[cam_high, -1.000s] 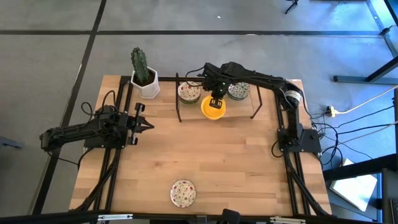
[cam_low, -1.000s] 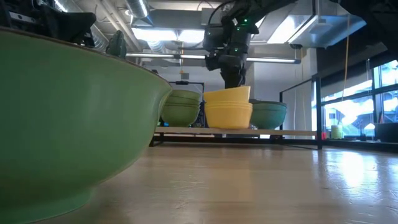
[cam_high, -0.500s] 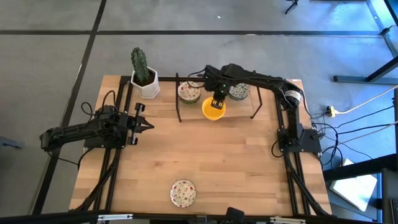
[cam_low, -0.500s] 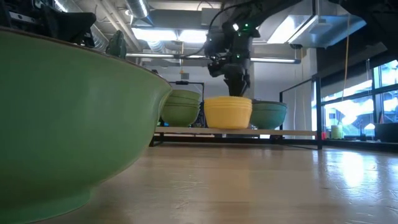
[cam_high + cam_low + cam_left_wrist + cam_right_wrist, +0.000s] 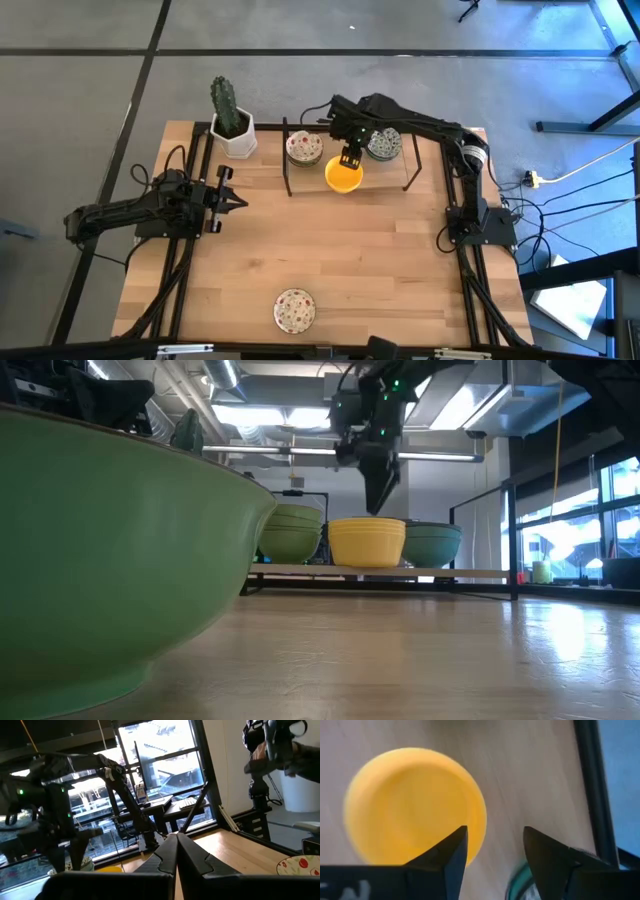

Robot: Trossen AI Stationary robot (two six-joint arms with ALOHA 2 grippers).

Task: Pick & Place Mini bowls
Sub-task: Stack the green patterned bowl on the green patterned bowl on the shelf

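Beneath the right gripper, fingers apart and apparently holding nothing, the yellow bowl sits mouth-up.

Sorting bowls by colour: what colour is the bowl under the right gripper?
Plain yellow bowl, clearest in the right wrist view.

Upright yellow bowl between 2 patterned bowls; another apart.

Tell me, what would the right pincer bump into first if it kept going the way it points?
Probably the yellow bowl. The open right pincer points down just above that bowl's rim, though it might slip past onto the wooden shelf.
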